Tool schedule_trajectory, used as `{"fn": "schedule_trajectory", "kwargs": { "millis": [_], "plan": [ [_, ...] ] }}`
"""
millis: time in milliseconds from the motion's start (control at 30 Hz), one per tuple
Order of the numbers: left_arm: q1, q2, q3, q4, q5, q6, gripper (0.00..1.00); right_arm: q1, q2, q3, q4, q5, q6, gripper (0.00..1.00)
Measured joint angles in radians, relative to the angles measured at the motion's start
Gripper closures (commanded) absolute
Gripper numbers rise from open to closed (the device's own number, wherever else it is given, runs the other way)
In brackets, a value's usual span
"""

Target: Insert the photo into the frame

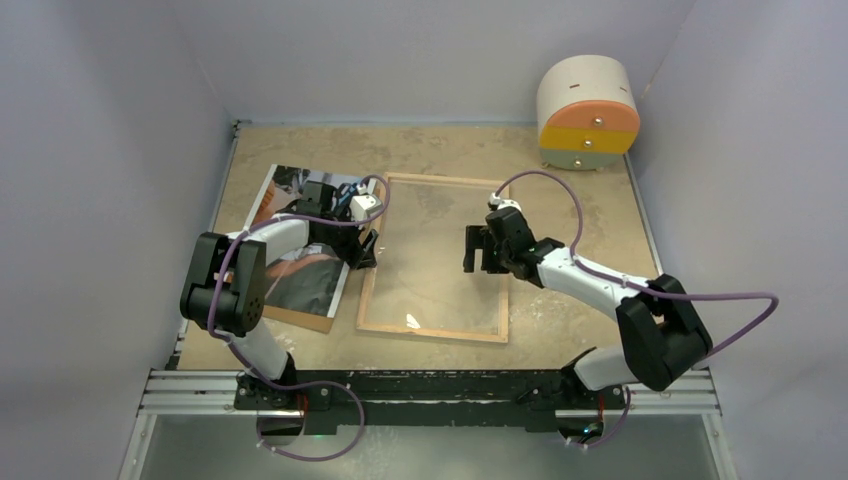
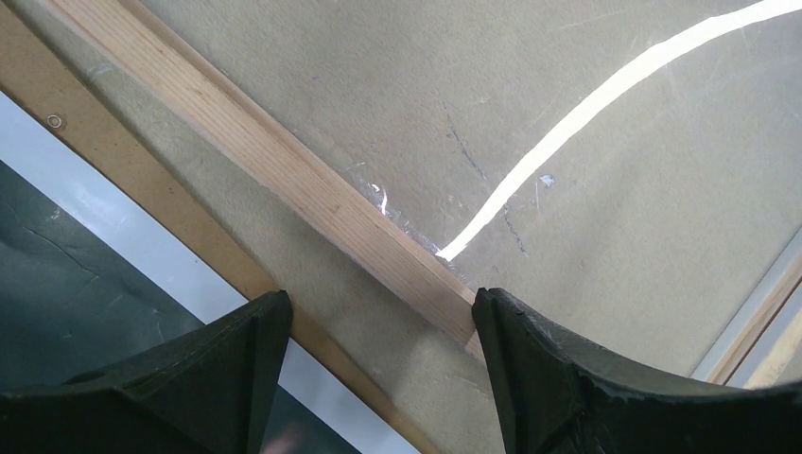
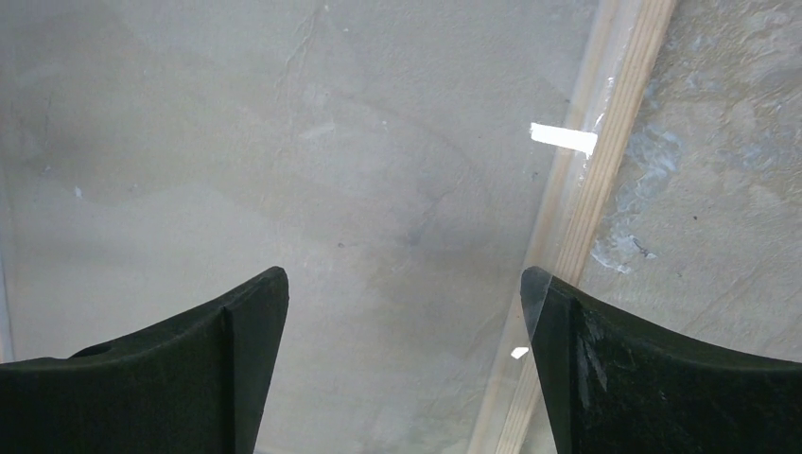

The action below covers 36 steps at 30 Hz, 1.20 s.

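The frame (image 1: 430,333) lies flat mid-table with its wood-coloured face up and its glass pane (image 3: 284,170) showing the table through it. The photo (image 1: 305,280) lies left of it on a brown hardboard sheet (image 1: 300,320), dark picture up, partly under my left arm. My left gripper (image 1: 366,250) is open and low over the frame's left bar (image 2: 284,161). It spans the gap between that bar and the photo (image 2: 57,284) and holds nothing. My right gripper (image 1: 480,250) is open over the glass, just inside the frame's right bar (image 3: 605,170), and is empty too.
A round cream drawer unit (image 1: 588,112) with orange and yellow fronts stands at the back right corner. Grey walls close the table on the left, the back and the right. The hardboard's edge (image 2: 142,175) runs at a slight angle to the frame bar with bare table between them.
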Motion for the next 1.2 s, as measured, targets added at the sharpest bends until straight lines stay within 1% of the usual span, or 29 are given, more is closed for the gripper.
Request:
{"fn": "schedule_trajectory", "kwargs": {
  "millis": [767,1200],
  "plan": [
    [0.0,0.0,0.0,0.0,-0.003,0.0,0.25,-0.085,-0.002,-0.002,0.018,-0.129,0.019,0.07],
    [0.0,0.0,0.0,0.0,-0.003,0.0,0.25,-0.088,-0.005,-0.038,0.04,-0.136,0.021,0.08]
  ]
}}
